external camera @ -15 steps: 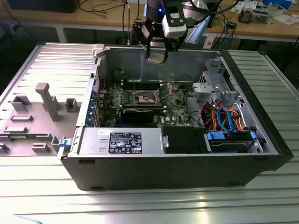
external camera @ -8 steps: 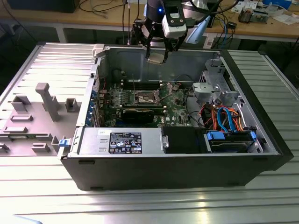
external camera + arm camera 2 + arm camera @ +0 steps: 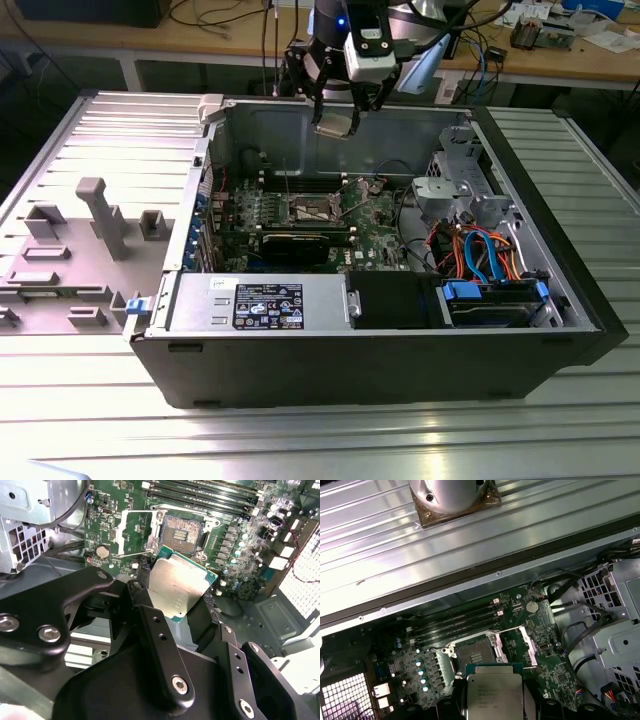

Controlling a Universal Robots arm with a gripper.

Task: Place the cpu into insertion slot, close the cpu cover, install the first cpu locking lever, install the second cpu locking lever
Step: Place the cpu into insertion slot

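The computer case (image 3: 380, 350) lies open on the worktop (image 3: 300, 430), with a moulded tray (image 3: 100, 215) beside it toward the worktop's edge at the exterior view's left. Inside the case, the power supply (image 3: 260, 300) runs along the near wall and the drive cage (image 3: 490, 300) fills the near corner at the exterior view's right. The insertion slot (image 3: 312, 209) sits mid-board, the memory slots (image 3: 455, 622) just behind it and the cpu cover (image 3: 520, 642) swung up beside it. The cpu (image 3: 182, 587), held in the gripper (image 3: 335, 118), hangs above the board, apart from the slot.
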